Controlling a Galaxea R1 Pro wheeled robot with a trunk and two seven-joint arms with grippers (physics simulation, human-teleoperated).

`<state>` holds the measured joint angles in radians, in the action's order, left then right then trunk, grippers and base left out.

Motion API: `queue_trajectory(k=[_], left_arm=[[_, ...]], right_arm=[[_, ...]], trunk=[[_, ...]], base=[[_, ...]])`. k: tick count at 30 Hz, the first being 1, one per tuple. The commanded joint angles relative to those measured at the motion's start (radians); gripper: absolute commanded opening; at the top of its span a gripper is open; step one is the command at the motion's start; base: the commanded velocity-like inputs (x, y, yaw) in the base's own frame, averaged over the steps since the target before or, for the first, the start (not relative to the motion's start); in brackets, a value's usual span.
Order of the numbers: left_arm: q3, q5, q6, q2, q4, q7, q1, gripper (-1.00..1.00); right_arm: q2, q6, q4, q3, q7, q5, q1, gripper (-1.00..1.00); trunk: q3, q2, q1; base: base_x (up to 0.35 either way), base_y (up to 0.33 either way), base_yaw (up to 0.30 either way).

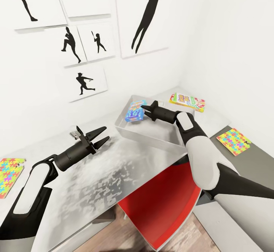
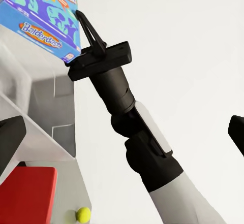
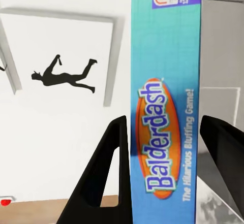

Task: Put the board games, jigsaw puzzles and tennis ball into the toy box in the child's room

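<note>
Blue game (image 1: 135,110) sits at centre frame in the head view, over the far corner of the bin (image 1: 152,136), tilted, its lower edge near or on the bin floor; contact cannot be confirmed. In the right wrist view the box edge (image 3: 165,107) stands between the two fingers, with a gap visible on each side. The right gripper (image 1: 146,112) is judged released or barely bracing the box.

Risk: an unsupported box could topple against the bin wall or lean on the rim. A sideways withdrawal could drag it out.

Skip-Bo box (image 1: 187,102) lies on the table (image 1: 102,168) beyond the bin, upper right of centre. One puzzle (image 1: 233,141) lies at right on the lower top; the other (image 1: 9,176) at the left edge. The ball (image 2: 83,214) shows in the left wrist view near the red chair (image 1: 163,202).

Left gripper (image 1: 99,136) hovers left of the bin, fingers spread, holding nothing. Risk: it could strike the bin on reaching across.
</note>
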<state>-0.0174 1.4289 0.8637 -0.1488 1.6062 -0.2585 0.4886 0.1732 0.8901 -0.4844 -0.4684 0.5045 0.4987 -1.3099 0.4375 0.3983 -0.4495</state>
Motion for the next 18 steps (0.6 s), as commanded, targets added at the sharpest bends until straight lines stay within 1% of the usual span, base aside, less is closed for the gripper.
queue_trajectory(k=[1,13,18], left_arm=[[-0.001,-0.002,0.004,0.0,0.0,-0.004,0.001,1.0],[-0.001,-0.002,0.004,0.0,0.0,-0.004,0.001,1.0],[-0.001,-0.002,0.004,0.0,0.0,-0.004,0.001,1.0]], right_arm=[[0.001,0.006,0.0,-0.009,0.003,-0.005,-0.001,-1.0],[0.001,0.003,0.013,-0.009,0.002,-0.005,0.002,-1.0],[0.001,-0.028,0.058,-0.009,0.001,-0.006,-0.001,-1.0]], trunk=[[0.002,0.002,-0.001],[0.002,0.002,-0.001],[0.002,0.002,-0.001]], base=[[0.0,0.0,0.0],[0.0,0.0,0.0],[0.0,0.0,0.0]])
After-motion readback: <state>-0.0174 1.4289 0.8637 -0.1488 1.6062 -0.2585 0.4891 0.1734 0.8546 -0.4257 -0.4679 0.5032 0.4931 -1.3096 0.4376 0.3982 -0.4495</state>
